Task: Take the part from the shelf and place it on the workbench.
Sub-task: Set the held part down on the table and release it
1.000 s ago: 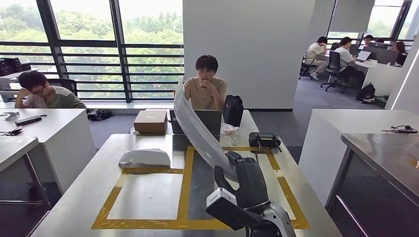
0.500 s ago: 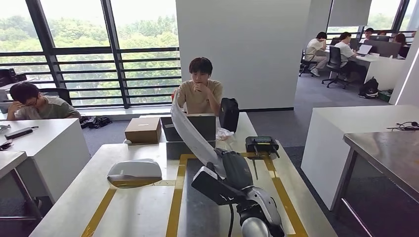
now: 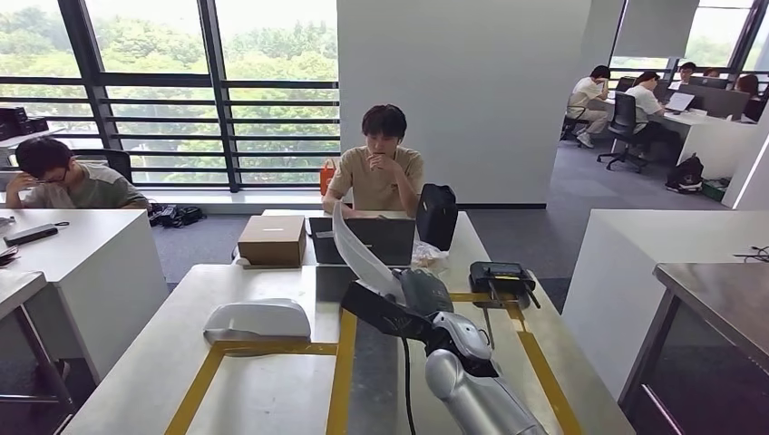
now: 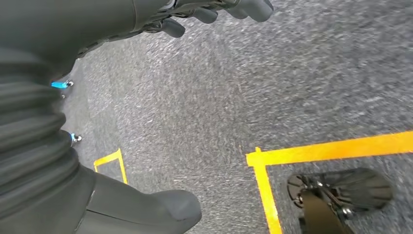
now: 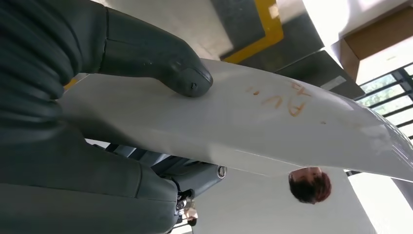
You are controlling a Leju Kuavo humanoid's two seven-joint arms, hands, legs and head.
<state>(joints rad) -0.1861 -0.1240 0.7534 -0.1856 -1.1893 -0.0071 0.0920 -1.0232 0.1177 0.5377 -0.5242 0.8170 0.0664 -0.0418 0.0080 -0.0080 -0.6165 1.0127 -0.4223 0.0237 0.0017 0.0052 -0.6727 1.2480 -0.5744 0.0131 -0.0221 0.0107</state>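
My right hand (image 3: 423, 294) grips a long, curved white part (image 3: 359, 246) above the workbench (image 3: 272, 390). The part rises up and away from the hand, towards the far end of the bench. In the right wrist view the thumb (image 5: 163, 66) presses on the part (image 5: 282, 122), which carries faint orange writing. A second white part (image 3: 257, 319) lies on the bench at the left, on the yellow tape line. My left hand (image 4: 102, 29) hangs over grey carpet with thumb and fingers apart and nothing in it.
Yellow tape (image 3: 343, 362) marks rectangles on the bench. At its far end stand a cardboard box (image 3: 272, 239), a laptop (image 3: 379, 239), a black bag (image 3: 437, 216) and a black device (image 3: 497, 272). A person (image 3: 381, 172) sits behind them. A white table (image 3: 82, 254) stands left, a steel table (image 3: 725, 299) right.
My right arm has stretched forward over the bench, carrying the part farther from me. The whole view has shifted a little as the camera moved.
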